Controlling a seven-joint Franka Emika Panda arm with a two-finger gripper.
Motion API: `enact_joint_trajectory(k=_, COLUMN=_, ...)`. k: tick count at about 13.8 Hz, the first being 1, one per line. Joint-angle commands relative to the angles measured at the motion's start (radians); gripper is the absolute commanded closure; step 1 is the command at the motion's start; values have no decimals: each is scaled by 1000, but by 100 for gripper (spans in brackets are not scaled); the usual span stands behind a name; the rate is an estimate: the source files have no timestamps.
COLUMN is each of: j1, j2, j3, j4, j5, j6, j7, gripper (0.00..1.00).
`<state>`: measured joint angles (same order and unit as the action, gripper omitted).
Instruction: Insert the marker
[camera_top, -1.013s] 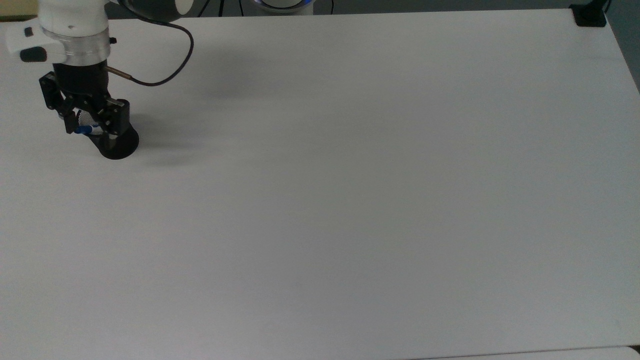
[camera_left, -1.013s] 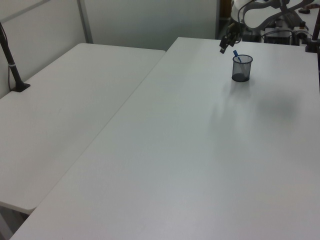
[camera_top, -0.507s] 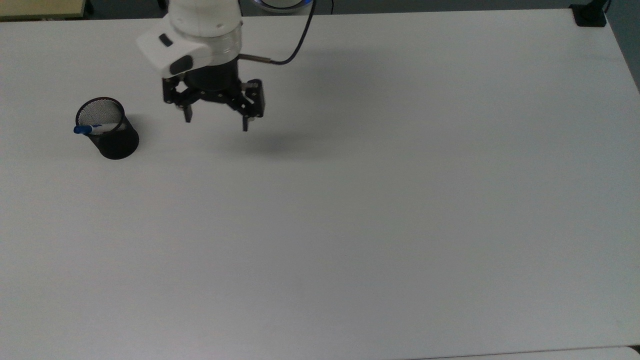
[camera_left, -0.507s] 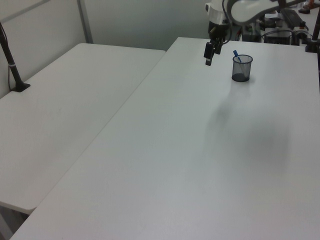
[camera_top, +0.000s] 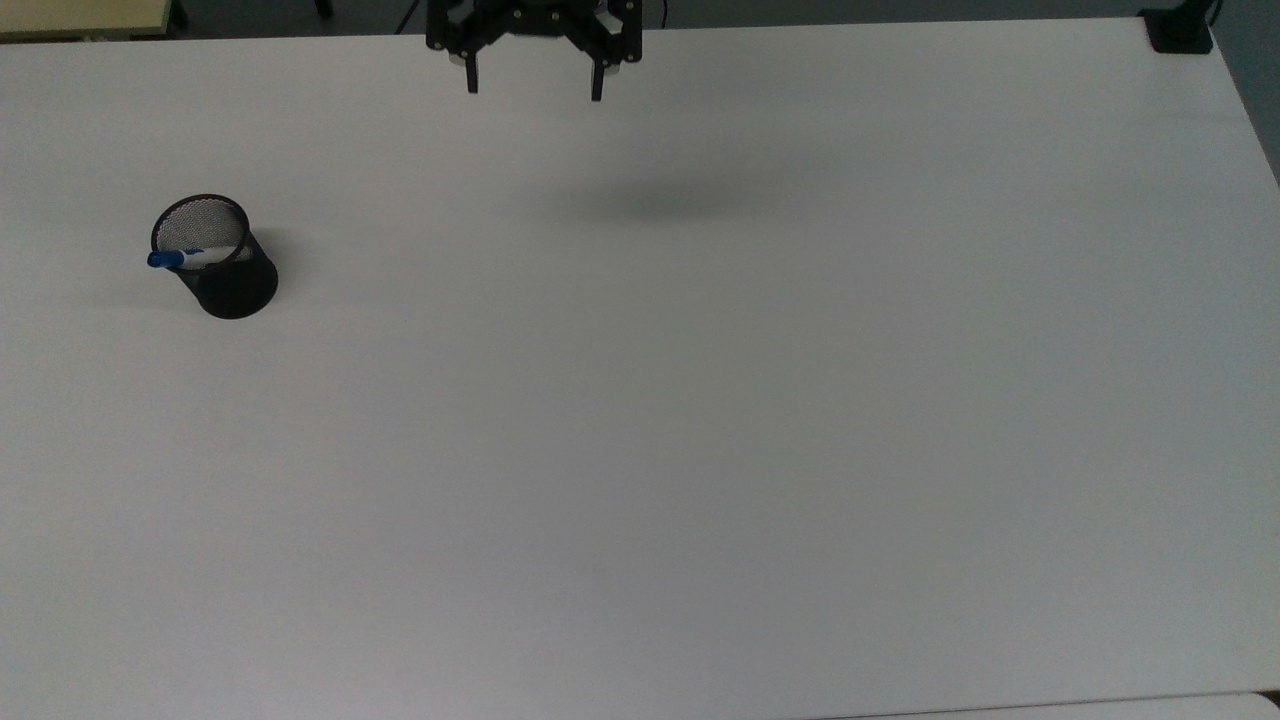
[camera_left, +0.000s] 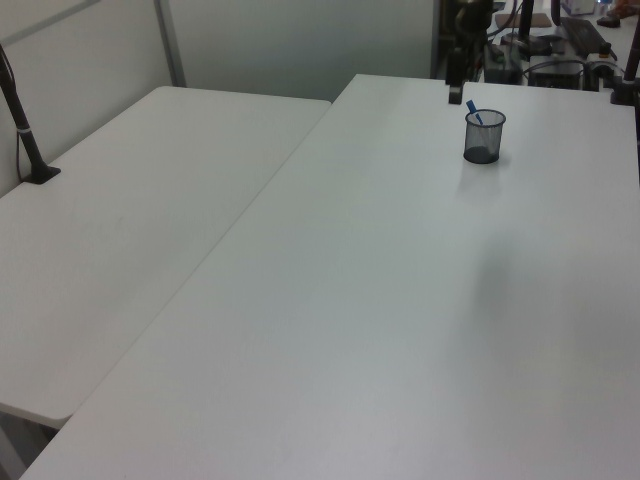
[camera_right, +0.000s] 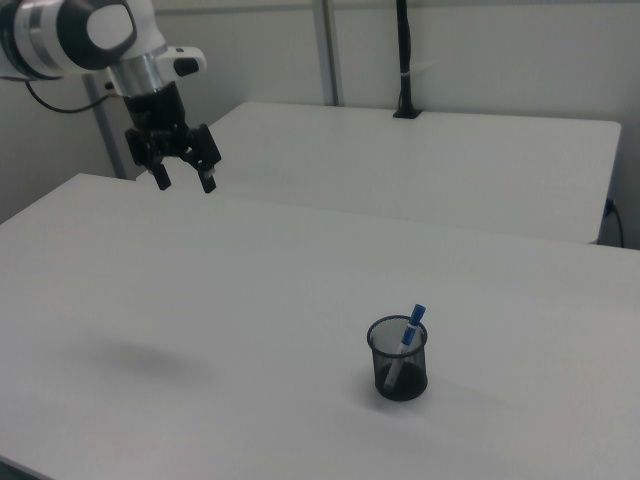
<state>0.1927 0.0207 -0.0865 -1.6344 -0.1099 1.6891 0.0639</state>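
The marker (camera_top: 185, 258) (camera_right: 406, 345) stands tilted inside the black mesh cup (camera_top: 222, 268) (camera_right: 399, 361) (camera_left: 484, 137), its blue cap poking over the rim. My gripper (camera_top: 534, 88) (camera_right: 185, 181) hangs open and empty high above the table, far from the cup, at the top view's upper middle. In the left view the gripper (camera_left: 456, 92) is a dark shape just left of the cup and further back.
The cup sits on a large white table (camera_top: 700, 420). A second white table (camera_left: 130, 220) stands beside it, with a black clamped post (camera_left: 25, 130) on it. A black clamp (camera_top: 1178, 30) grips the first table's far corner in the top view.
The gripper rose from over the cup, leaving the marker in it, and travelled open toward the top view's upper middle. The cup and marker stayed still.
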Motion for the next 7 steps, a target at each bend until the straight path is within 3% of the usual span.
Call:
enact_joint_trajectory(k=1, j1=-1, j2=-28, j3=-27, j4=-22, j5=67, j6=-38, j7=-16, gripper=0)
enact_joint_trajectory(k=7, j1=-10, j2=-25, j3=-29, j4=-18, j5=67, j6=-58, j7=-16, gripper=0)
